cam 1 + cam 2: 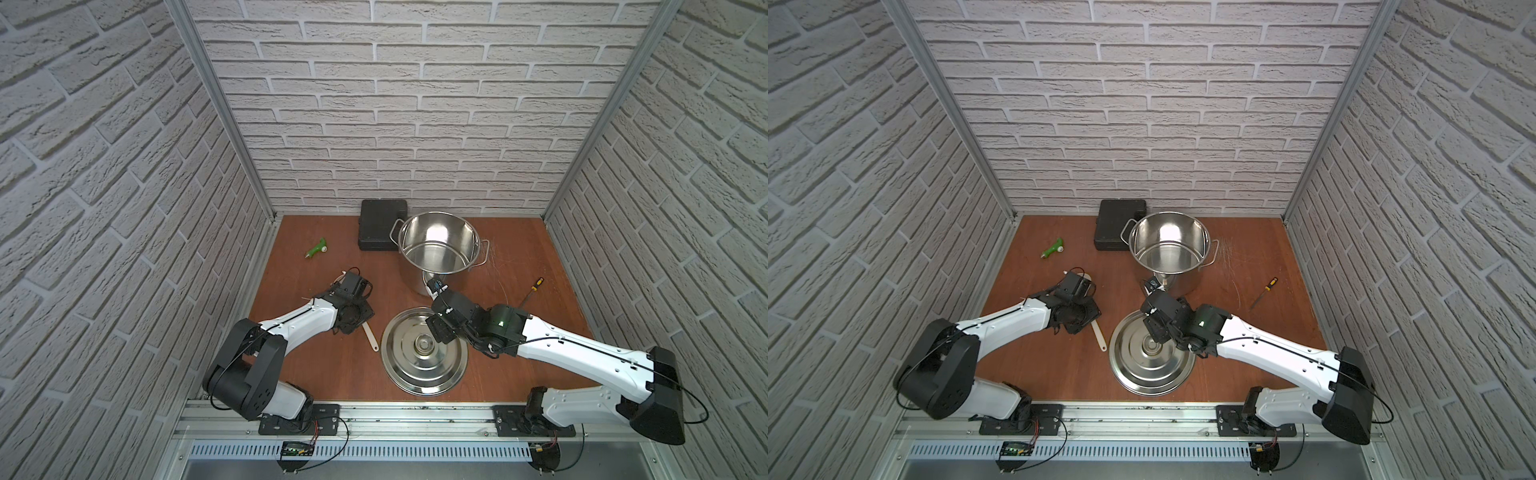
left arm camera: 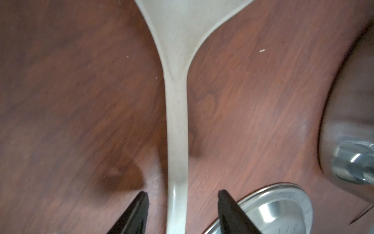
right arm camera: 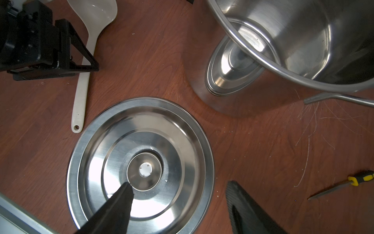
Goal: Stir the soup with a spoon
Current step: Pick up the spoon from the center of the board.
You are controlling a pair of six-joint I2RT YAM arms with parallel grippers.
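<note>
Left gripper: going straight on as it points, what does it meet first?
The left gripper, jaws apart, straddles the handle of the ladle from above; straight on, it would probably meet that handle, then the table. Height left is unclear.

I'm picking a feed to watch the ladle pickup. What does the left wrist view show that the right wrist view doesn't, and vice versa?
Left wrist only: the gap on each side between the fingertips of the left gripper and the handle of the ladle. Right wrist only: the screwdriver, the pot empty inside, the ladle's hole end, the right gripper with jaws open. Both: the ladle, the lid, the wooden table, the left gripper.
</note>
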